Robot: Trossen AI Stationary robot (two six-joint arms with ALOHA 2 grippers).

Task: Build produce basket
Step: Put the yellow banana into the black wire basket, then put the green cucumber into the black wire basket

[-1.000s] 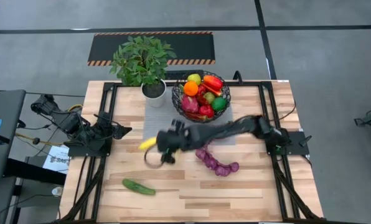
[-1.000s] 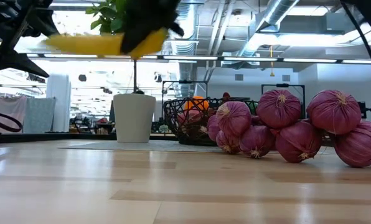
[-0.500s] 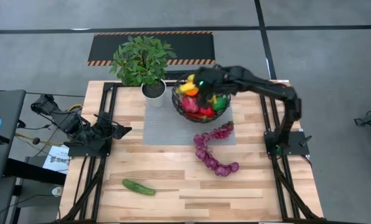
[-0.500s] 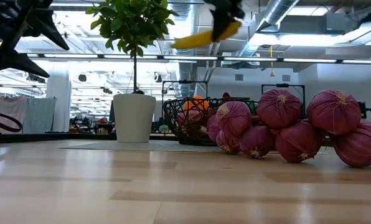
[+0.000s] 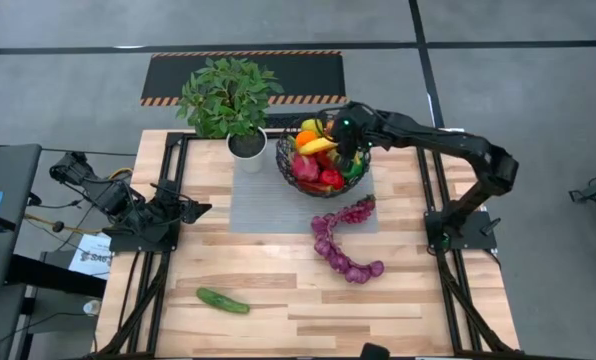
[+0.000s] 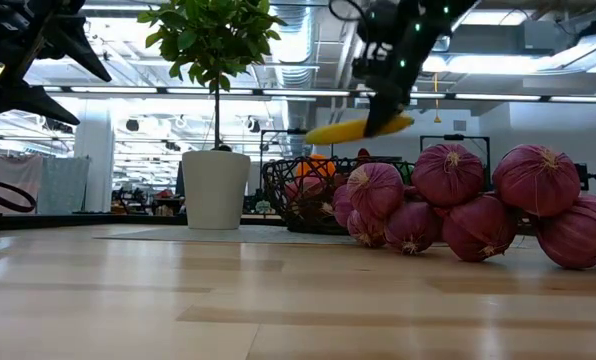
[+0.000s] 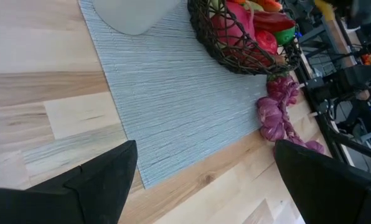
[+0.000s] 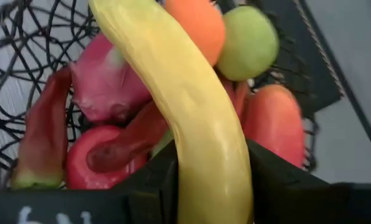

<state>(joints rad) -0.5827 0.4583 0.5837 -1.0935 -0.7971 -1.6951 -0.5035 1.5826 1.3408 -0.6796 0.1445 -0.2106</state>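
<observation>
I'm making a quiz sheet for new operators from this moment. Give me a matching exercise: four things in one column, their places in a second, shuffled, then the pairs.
Things:
1. banana
2. cucumber
3. purple onion string
4. potted plant

Places:
A. on bare wood near the table's front, on the left arm's side
B. beside the basket, at the mat's corner
C. in the right pincer, over the basket
D. trailing off the mat's edge onto the wood

Pairs: 1-C, 2-A, 3-D, 4-B

Gripped banana (image 5: 318, 146) above full basket (image 5: 284, 156)
</observation>
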